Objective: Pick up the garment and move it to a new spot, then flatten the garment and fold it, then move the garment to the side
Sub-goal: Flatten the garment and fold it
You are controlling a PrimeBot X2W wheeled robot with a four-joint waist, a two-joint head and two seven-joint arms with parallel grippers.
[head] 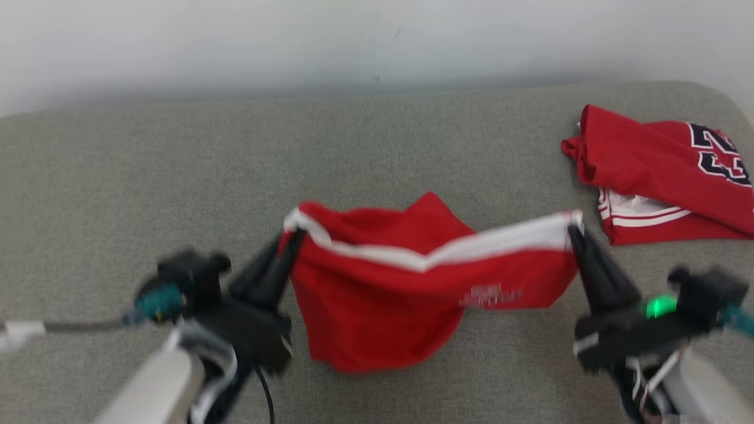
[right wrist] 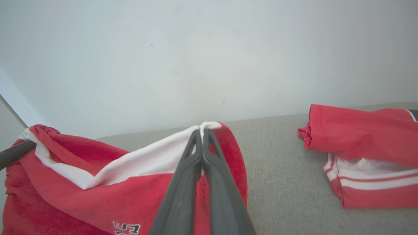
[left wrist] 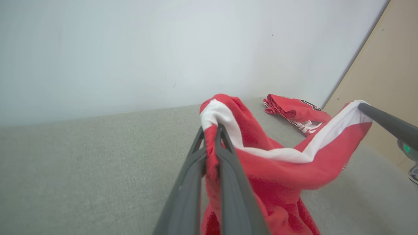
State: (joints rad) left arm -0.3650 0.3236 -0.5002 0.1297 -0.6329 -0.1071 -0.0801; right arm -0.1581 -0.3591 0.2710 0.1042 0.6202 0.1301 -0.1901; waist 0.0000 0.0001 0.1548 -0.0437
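Nearest the head camera, two pale forearms [head: 153, 383] rise from the bottom corners, each ending in a dark claw. The left claw [head: 293, 235] is closed on one end of the white waistband [head: 447, 250] of the red garment [head: 383, 306]. The right claw [head: 572, 231] is closed on the other end. Both wrist views confirm fabric pinched between closed fingers. The garment hangs between the two claws above the grey upholstered surface [head: 118, 176], roughly central before the robot. Its waistband is drawn out from the robot's left to its right, sagging somewhat in the middle. That left-to-right line is the garment's long axis at present. The body of the cloth droops below it toward the robot. Whether the lower edge touches the surface cannot be told; the head view is blurred. A second red item, a jersey [head: 648, 159] with white trim, lies on the surface at the far right, well apart from the held garment and nearer the right arm. Judgement: the relocation step is in hand, with flattening and folding not yet done. The bare surface lies ahead and to the left, so set-down favours that side. Both claws should lower level, or the cloth will bunch.
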